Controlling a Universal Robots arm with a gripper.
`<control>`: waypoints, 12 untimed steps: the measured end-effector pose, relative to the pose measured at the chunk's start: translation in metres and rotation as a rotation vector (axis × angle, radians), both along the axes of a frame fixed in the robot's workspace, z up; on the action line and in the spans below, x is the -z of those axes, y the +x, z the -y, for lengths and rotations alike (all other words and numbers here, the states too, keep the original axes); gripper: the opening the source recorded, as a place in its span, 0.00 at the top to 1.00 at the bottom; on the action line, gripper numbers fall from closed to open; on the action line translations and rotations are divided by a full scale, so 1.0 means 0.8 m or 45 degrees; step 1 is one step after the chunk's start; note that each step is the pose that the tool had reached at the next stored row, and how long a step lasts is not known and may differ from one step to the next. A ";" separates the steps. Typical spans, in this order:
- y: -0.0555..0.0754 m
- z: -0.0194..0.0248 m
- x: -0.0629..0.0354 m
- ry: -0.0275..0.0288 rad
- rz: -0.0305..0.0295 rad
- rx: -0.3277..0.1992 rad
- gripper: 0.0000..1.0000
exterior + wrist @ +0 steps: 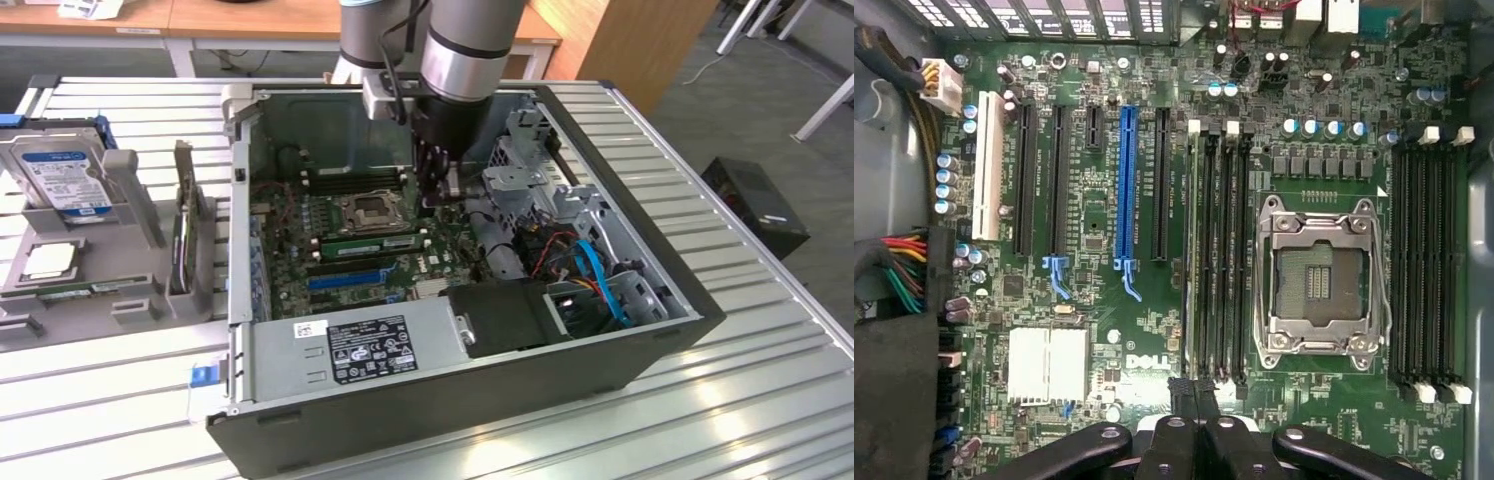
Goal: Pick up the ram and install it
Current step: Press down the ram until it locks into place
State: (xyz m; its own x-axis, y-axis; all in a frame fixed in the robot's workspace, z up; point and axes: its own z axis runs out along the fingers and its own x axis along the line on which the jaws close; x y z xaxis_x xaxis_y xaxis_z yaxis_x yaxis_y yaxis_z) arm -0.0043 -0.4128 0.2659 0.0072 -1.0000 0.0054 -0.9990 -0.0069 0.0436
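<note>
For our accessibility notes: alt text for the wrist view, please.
The shut end effector hangs over a green motherboard beside the black memory slots. An empty processor socket lies past them, a blue expansion slot on their other side.

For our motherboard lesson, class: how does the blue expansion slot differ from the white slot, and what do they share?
The blue expansion slot is blue, the white slot white. The blue expansion slot is narrower and longer, the white slot broader and shorter. The blue expansion slot lies between black slots; the white slot ends the row. Both are empty and parallel.
</note>
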 end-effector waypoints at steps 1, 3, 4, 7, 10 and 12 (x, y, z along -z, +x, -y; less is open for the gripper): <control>0.000 0.0000 0.002 0.0001 0.0000 0.000 0.90; 0.000 0.0000 0.005 0.0002 0.0001 0.000 0.90; 0.000 0.0000 0.006 0.0001 0.0001 0.000 0.90; 0.000 0.0000 0.010 0.0000 0.0000 0.000 0.90; 0.000 0.0000 0.014 0.0000 0.0000 0.000 0.90; 0.000 0.0000 0.017 0.0001 0.0000 0.000 0.90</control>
